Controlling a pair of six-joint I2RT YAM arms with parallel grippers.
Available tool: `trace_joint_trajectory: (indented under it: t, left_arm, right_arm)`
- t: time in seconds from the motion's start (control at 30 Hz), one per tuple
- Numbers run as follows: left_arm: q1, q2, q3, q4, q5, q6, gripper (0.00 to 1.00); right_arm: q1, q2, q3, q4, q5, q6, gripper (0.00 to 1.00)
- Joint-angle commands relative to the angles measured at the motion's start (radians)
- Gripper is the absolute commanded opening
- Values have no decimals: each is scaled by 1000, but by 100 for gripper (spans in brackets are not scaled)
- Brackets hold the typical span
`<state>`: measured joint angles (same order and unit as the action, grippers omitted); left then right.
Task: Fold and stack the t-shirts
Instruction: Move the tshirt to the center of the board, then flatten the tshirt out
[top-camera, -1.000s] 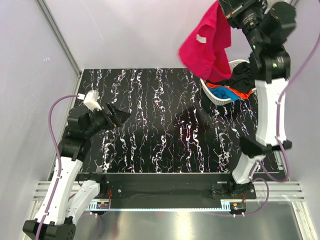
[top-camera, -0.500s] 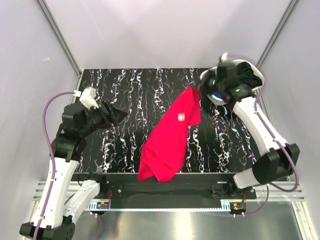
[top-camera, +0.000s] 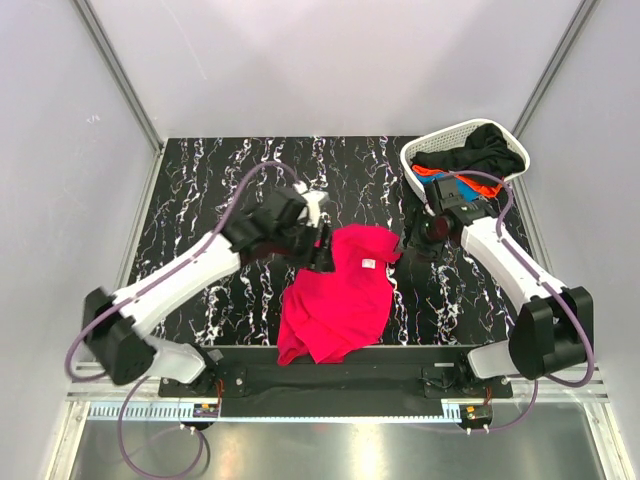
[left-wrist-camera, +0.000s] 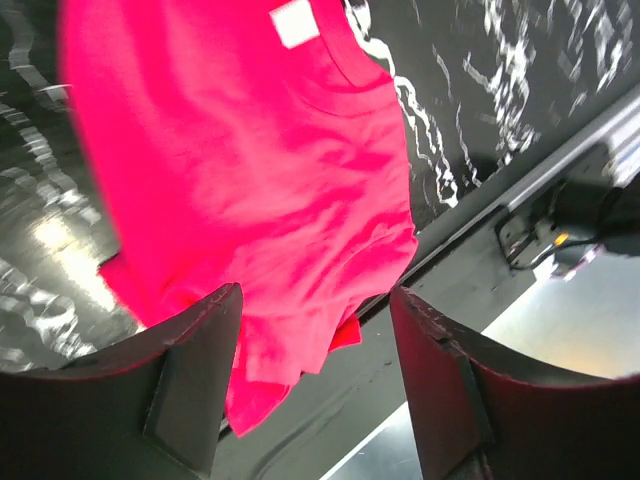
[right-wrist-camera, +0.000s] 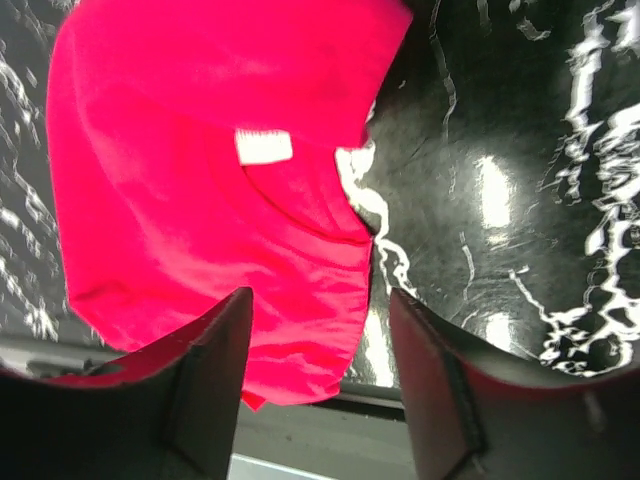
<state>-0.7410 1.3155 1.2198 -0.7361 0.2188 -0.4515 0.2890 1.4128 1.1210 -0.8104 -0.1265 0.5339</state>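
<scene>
The red t-shirt (top-camera: 335, 300) lies rumpled on the counter (top-camera: 220, 180) beneath the left claw (top-camera: 318, 248) and just beside the right claw (top-camera: 413, 243), both wide and empty; pinching bunched layers could drag it further askew.

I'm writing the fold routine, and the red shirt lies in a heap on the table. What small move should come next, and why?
Probably lower both open grippers onto the shoulders and pinch, to pull the cloth flat. The pinkish-red t-shirt lies bunched, its collar label face up. The left gripper and right gripper hover at its far end, holding nothing.
</scene>
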Motion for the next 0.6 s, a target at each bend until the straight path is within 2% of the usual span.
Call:
trace_joint_trajectory:
  t: [0.0,0.13,0.2,0.23,0.3,0.33,0.43,0.57]
  left_arm:
    - [-20,82,72,85,50,68,68]
    - [-21,221,135,216,74,138,80]
    - [-27,319,171,253,38,158,89]
    - [-31,355,203,306,25,160,89]
    - [-52,424,222,380,-5,165,88]
    - [-61,445,246,439,-18,168,85]
    - [-98,537,315,513,-52,160,79]
    - [-130,672,415,512,-97,126,72]
  right_arm:
    - [-4,-26,-55,-9,-91,-57,62]
    - [-5,-67,-211,112,-154,14,60]
    - [-4,-78,-292,196,-183,46,60]
    - [-4,-75,-312,221,-189,57,60]
    - [-4,-63,-354,270,-194,84,58]
    - [-4,-61,-362,274,-180,98,51]
    - [-4,-80,-392,293,-156,149,41]
    - [-4,-155,-461,343,-183,199,40]
